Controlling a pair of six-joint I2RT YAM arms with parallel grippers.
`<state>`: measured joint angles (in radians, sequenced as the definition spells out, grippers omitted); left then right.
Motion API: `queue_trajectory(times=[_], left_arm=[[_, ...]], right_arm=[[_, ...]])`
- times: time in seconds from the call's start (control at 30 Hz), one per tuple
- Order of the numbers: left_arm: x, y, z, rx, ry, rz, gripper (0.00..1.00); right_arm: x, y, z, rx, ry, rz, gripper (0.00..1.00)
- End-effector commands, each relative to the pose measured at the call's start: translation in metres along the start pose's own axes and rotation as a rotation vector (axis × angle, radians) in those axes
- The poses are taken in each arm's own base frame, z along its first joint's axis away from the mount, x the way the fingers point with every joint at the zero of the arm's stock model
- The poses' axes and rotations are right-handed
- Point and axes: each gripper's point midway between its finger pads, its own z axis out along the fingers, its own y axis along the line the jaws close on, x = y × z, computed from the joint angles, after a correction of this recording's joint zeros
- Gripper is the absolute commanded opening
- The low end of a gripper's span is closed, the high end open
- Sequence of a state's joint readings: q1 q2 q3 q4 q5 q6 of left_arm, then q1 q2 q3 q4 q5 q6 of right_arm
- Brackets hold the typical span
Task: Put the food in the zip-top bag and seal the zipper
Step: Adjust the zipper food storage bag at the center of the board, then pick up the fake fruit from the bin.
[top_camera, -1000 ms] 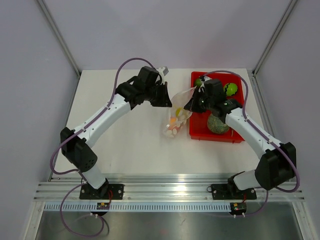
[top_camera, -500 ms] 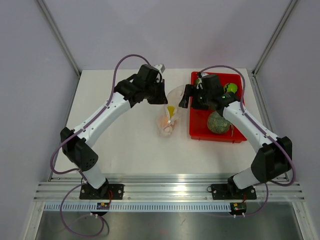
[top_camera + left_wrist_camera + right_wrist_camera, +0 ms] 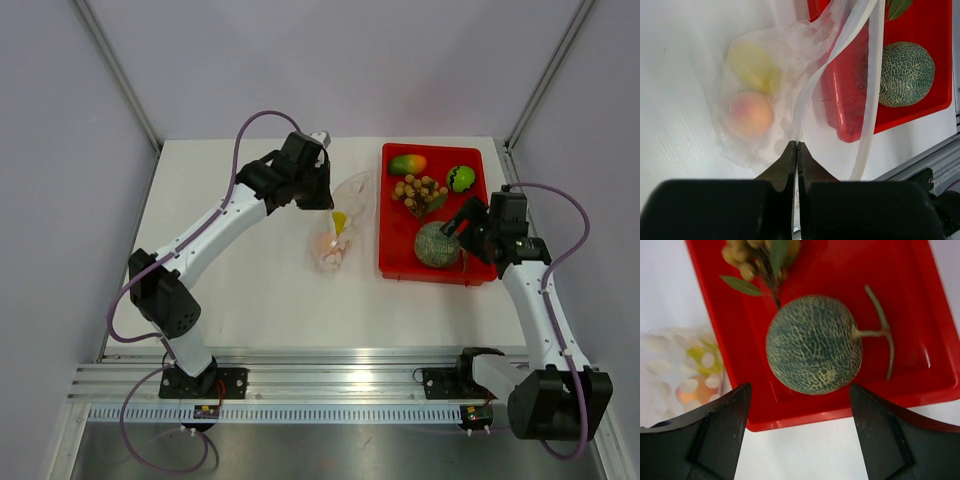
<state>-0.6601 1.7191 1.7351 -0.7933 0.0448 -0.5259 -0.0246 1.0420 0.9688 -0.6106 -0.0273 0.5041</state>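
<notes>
Grey-green netted melon [image 3: 813, 343], red tray [image 3: 920, 300], clear bag [image 3: 785, 45] — yellow piece [image 3: 752, 67], orange-peach fruit [image 3: 750, 114].

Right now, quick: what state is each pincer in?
Left pincer: closed, pinching the zip-top bag at its zipper.
Right pincer: open, holding nothing, above the melon in the red tray.

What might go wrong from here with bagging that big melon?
The melon is round and wide; the open right gripper facing it may lose it. The left gripper pinches only one edge of the zip-top bag, so the mouth may prove too narrow, or the film could slip free.
</notes>
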Motion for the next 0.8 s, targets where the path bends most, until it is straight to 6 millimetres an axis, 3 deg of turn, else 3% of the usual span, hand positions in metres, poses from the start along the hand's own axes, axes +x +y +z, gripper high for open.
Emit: queue_trajectory(times=[0.0,0.17,0.37,0.43,0.47,0.57,0.77], left_arm=[[-0.011,-0.004,0.001,0.018,-0.051,-0.005,0.00],[-0.009,-0.005,-0.002,0.029,-0.054,-0.001,0.00],[-0.006,-0.006,0.001,0.042,-0.046,-0.007,0.00],[-0.005,-0.007,0.002,0.048,-0.041,-0.010,0.00],[-0.005,-0.008,0.003,0.049,-0.040,-0.014,0.00],[-0.005,-0.008,0.003,0.053,-0.037,-0.014,0.00],[-0.003,-0.005,0.000,0.039,-0.039,-0.002,0.00]], right_arm=[[0.016,0.008,0.014,-0.063,0.066,0.118,0.88],[0.032,-0.004,0.052,-0.038,0.111,0.099,0.90],[0.043,0.024,0.079,-0.194,0.206,-0.009,0.90],[0.037,0.034,0.083,-0.217,0.201,-0.065,0.90],[0.053,0.047,0.086,-0.233,0.248,-0.114,0.90],[0.055,0.060,0.095,-0.242,0.267,-0.176,0.90],[0.026,0.066,0.077,-0.222,0.140,-0.175,0.90]])
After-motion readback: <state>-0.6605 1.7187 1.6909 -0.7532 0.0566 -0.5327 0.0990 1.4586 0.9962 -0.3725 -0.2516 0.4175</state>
